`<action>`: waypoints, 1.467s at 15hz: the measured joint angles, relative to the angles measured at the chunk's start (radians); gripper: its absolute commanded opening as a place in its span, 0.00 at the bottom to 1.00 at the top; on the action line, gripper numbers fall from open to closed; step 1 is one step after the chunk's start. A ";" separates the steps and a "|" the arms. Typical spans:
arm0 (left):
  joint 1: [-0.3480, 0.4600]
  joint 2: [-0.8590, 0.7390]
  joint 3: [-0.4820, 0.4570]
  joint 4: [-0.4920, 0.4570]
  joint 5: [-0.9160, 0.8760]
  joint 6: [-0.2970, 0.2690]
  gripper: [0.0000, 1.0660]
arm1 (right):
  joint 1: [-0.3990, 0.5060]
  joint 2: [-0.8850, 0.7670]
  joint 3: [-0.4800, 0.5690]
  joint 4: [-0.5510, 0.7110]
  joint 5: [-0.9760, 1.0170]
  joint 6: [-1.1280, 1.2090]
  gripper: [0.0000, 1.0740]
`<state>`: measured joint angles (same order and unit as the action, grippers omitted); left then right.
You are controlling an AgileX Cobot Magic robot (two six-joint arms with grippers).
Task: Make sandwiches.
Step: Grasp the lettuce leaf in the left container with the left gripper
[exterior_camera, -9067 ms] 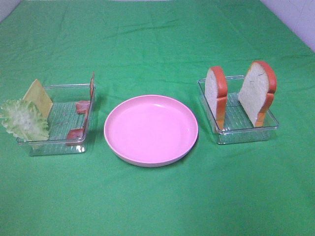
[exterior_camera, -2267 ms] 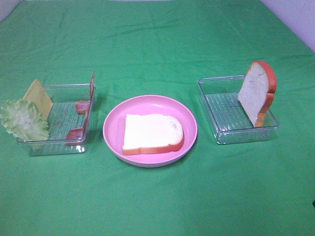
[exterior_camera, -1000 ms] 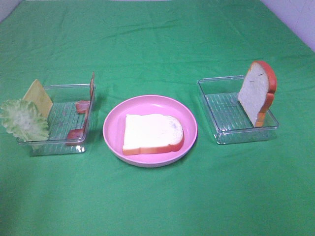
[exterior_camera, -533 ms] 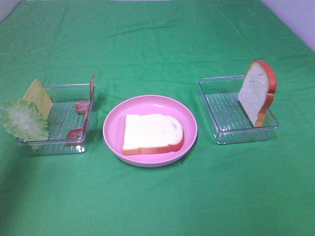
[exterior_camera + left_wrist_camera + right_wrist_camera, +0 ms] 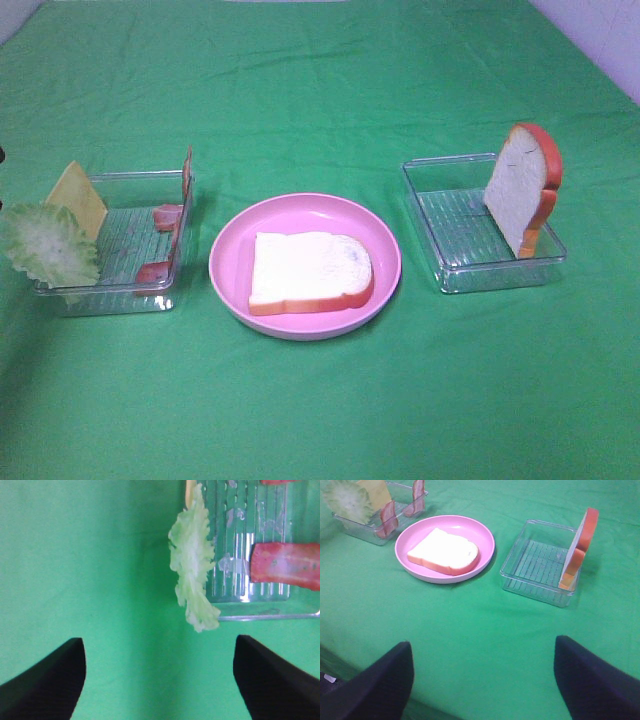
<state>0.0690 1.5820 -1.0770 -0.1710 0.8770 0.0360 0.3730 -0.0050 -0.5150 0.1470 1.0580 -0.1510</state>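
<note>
one green cloth, lightly creased, covers the whole worktop. at the far right corner a strip of pale wall shows. three containers stand in a row across the middle.

the round pink plate is in the centre. it holds one bread slice lying flat, white face up, with its orange-red crust along the near and right edges. the right clear tray holds the second bread slice, which stands on edge and leans against the tray's right wall.

the left clear tray holds the fillings. a pale green lettuce leaf is propped at the near left corner and hangs out over the rim. a yellow cheese slice tilts just beyond it on the far side. pink-red bacon strips stand along the right wall. all the fillings are apart from the plate, so the sandwich so far is only its bottom slice.

the left hand is over the cloth just beside the lettuce corner of the left tray. its two dark fingers are spread wide with nothing between them. the right hand is on the near side of the worktop, well apart from the plate and the right tray, and is likewise spread wide and empty.
</note>
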 measured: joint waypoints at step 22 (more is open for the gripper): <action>-0.111 0.205 -0.045 -0.029 -0.133 0.018 0.39 | 0.000 0.000 0.000 0.002 0.000 0.001 0.70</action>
<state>-0.0420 1.7870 -1.1220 -0.2000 0.7440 0.0540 0.3730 -0.0050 -0.5150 0.1490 1.0580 -0.1500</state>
